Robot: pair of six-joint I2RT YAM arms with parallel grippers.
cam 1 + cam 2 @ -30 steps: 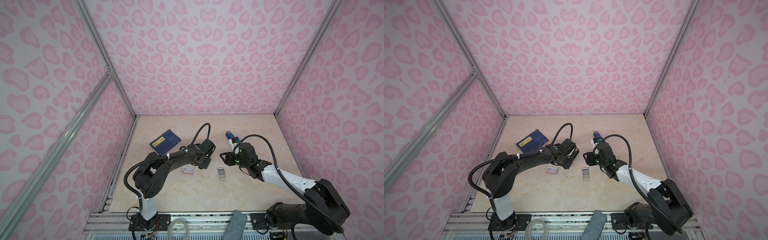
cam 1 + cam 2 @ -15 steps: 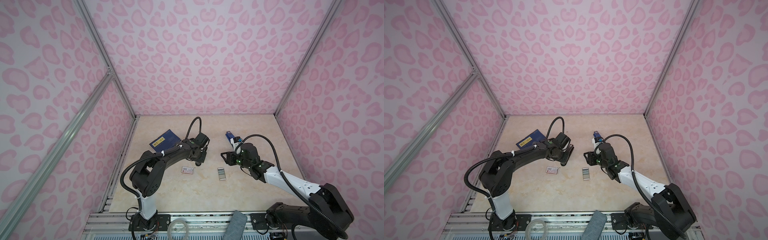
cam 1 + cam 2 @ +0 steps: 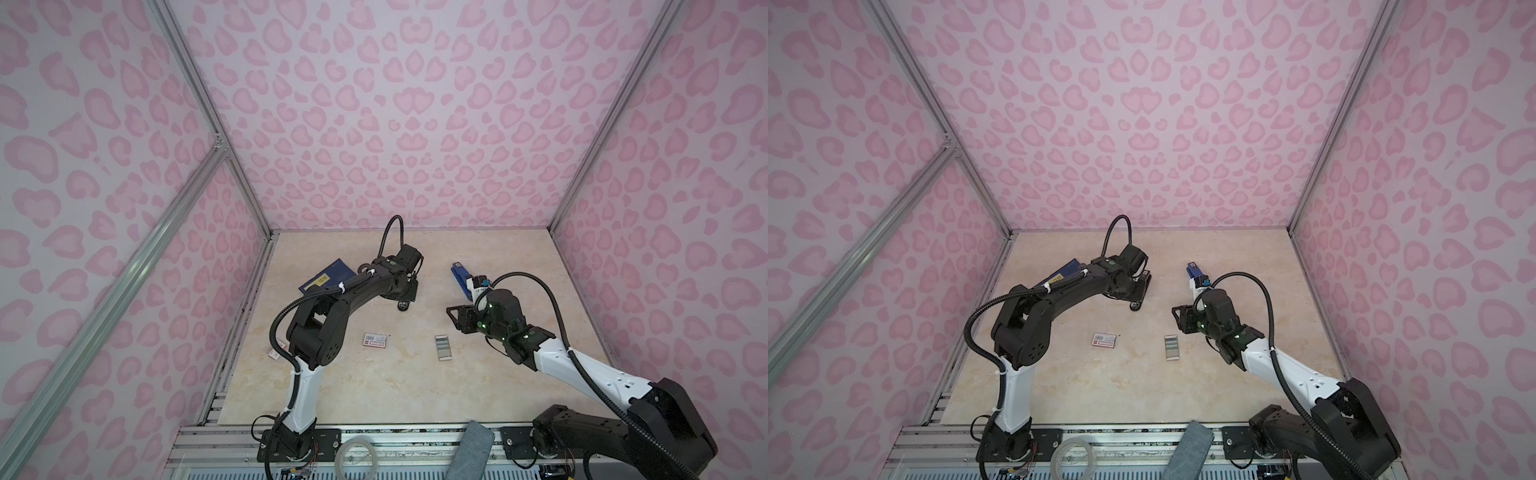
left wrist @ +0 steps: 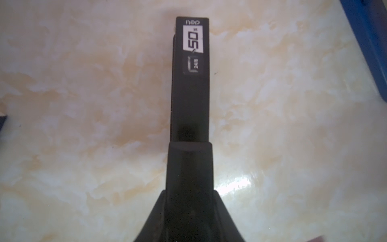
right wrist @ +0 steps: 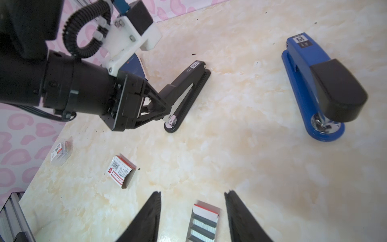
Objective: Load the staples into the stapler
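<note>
Marbled tabletop (image 3: 374,386) ringed by pink leopard-print walls (image 3: 395,124), left gripper (image 5: 162,106) clamped on the black stapler (image 5: 186,75), right gripper (image 5: 192,194) held apart near the staples (image 3: 442,348), laid at the stapler's five o'clock.

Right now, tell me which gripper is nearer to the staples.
Right. The right gripper hangs open close by the staples, not touching them. The left gripper is farther off, shut on the black stapler.

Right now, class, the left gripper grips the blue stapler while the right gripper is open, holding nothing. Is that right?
No: the left gripper grips the black stapler, as the right wrist view shows; the blue stapler lies untouched. The rest holds.
</note>
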